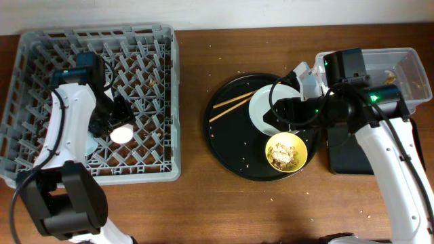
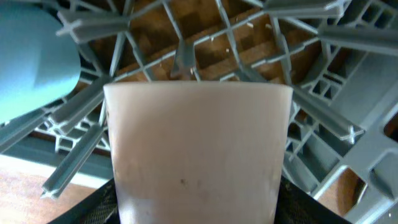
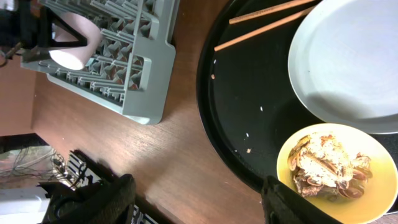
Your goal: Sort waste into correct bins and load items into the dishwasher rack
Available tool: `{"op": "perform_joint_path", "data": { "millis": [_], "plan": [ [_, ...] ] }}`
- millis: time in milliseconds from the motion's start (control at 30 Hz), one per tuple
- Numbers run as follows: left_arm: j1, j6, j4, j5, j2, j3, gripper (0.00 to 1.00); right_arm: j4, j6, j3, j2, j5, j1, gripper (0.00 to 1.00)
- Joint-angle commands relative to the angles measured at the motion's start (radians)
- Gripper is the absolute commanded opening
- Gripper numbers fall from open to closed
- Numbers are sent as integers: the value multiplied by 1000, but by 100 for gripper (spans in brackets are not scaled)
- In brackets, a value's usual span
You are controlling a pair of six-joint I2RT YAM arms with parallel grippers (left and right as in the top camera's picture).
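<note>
Nearest in: the yellow bowl point(image 1: 286, 150) is sitting at the near edge of the round black tray point(image 1: 230, 152), carrying brownish food scraps point(image 3: 326, 165). Just beyond it the right gripper point(image 1: 270, 120) is hovering over that tray at the near-left rim of the white plate point(image 3: 354, 56). Its fingers point(image 3: 112, 199) are standing wide apart, gripping nothing, and the bowl is showing just right of them in the wrist view. Over on the left, the left gripper point(image 1: 115, 126) is reaching into the dishwasher rack point(image 1: 163, 102) and clamping the pink cup point(image 2: 196, 162) by its sides, tipped over above the pegs. The light-blue cup point(image 2: 34, 62) is sitting just left of it. Farther out, two chopsticks point(image 1: 232, 105) are lying on the round tray left of the plate. On the right, the black bin tray point(image 1: 352, 159) is sitting mostly under the right arm, with the clear tub point(image 1: 415, 71) beyond it at far right.
</note>
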Motion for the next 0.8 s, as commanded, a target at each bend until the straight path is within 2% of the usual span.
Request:
{"op": "perform_joint_path", "data": {
  "millis": [0,133,233,267,367,467,533,600,633,700,733,767],
  "plan": [
    [5,6,-170,-31,-32,184,58,-3,4,2,-15,9,5,67],
    [5,6,-270,-91,-74,184,60,-5,4,2,-15,9,5,67],
    [5,6,-203,-91,-74,24,61,-7,4,2,-15,9,5,67],
    [5,6,-140,-107,-73,-57,67,-7,4,2,-15,9,5,67],
    [5,6,0,-117,-73,-146,69,-8,4,2,-15,9,5,67],
    [19,5,96,-117,-73,-176,78,-8,4,2,-15,9,5,67],
    [38,5,106,-116,-74,-170,95,-8,4,2,-15,9,5,67],
    [56,34,39,-45,-79,-90,95,-7,4,2,-15,40,5,67],
    [56,101,1,27,-90,-31,92,-8,9,1,-15,119,5,67],
    [46,264,-38,251,-168,103,91,-7,121,-35,-10,319,6,66],
    [32,350,-27,354,-230,138,91,-5,125,-66,5,326,6,66],
    [14,397,-3,425,-299,146,91,18,125,-122,25,326,6,60]
  ]
}}
